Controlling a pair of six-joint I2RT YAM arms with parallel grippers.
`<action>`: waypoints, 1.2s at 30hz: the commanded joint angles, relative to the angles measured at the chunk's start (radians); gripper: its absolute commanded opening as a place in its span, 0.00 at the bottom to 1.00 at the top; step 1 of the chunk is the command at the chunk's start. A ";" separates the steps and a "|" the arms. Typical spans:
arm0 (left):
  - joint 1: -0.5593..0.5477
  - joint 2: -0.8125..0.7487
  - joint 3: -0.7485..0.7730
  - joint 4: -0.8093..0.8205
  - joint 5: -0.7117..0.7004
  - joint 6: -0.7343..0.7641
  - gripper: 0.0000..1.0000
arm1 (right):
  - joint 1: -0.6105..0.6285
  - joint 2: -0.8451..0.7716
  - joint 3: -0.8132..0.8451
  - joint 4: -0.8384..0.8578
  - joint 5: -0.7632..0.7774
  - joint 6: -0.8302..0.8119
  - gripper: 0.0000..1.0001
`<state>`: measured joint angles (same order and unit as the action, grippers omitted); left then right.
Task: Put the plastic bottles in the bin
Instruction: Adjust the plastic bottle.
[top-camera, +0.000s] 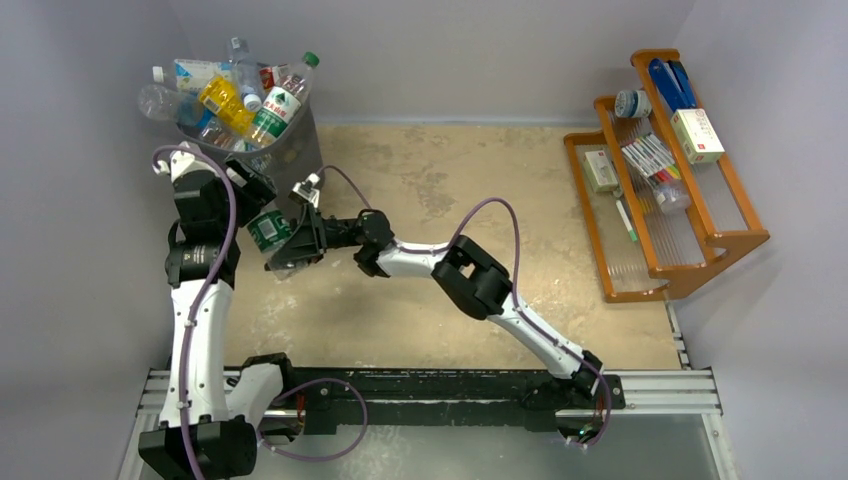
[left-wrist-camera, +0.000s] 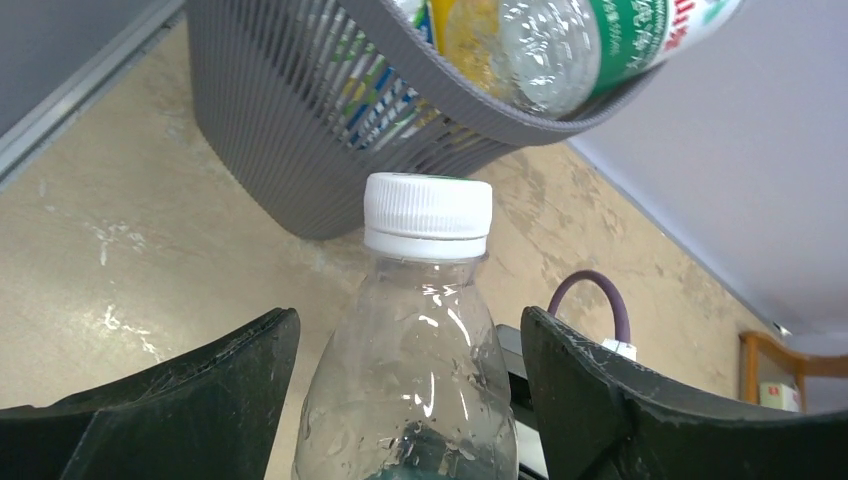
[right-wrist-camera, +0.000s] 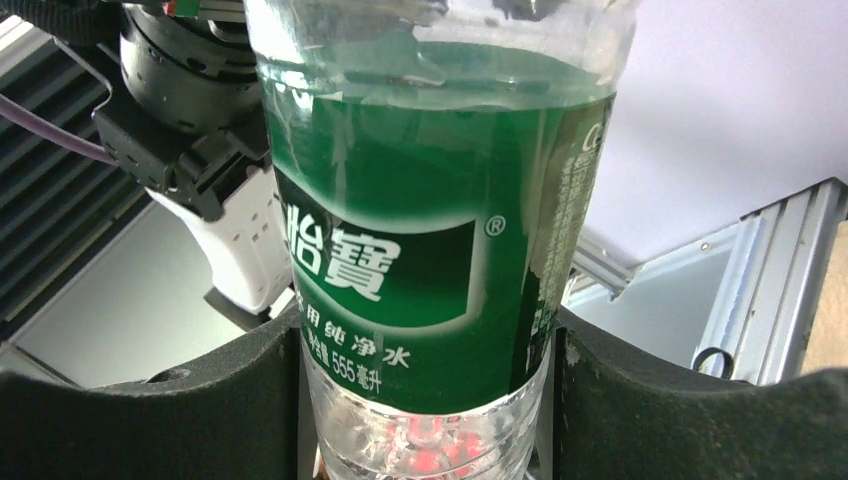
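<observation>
A clear plastic bottle (top-camera: 268, 230) with a green label and white cap (left-wrist-camera: 428, 213) hangs in the air beside the bin (top-camera: 300, 140). My right gripper (top-camera: 288, 245) is shut on its lower body (right-wrist-camera: 420, 300), both pads pressed against the sides. My left gripper (top-camera: 255, 200) stands open around the bottle's shoulder (left-wrist-camera: 405, 370), with a gap on each side. The dark grey bin (left-wrist-camera: 270, 130) is heaped with several plastic bottles (top-camera: 235, 95) that stick out over its rim, a green-labelled one (left-wrist-camera: 620, 40) among them.
An orange wooden rack (top-camera: 665, 170) with boxes and pens stands at the right wall. A metal rail (top-camera: 660, 385) carries both arm bases along the near edge. Grey walls close in the sandy tabletop (top-camera: 480, 180) on three sides.
</observation>
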<state>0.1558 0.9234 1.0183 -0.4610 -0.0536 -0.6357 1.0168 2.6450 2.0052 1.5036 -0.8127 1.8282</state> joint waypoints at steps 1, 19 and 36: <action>-0.001 0.018 0.083 -0.106 0.096 0.003 0.81 | 0.007 -0.121 -0.036 0.101 -0.046 -0.044 0.53; -0.001 0.066 0.103 -0.164 0.347 0.007 0.77 | -0.028 -0.244 -0.205 0.117 -0.143 -0.086 0.52; -0.001 0.087 0.100 -0.160 0.443 0.013 0.29 | -0.047 -0.257 -0.245 0.114 -0.161 -0.098 0.56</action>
<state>0.1570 1.0039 1.0866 -0.6308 0.3317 -0.6273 0.9600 2.4802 1.7668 1.5211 -0.9581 1.7557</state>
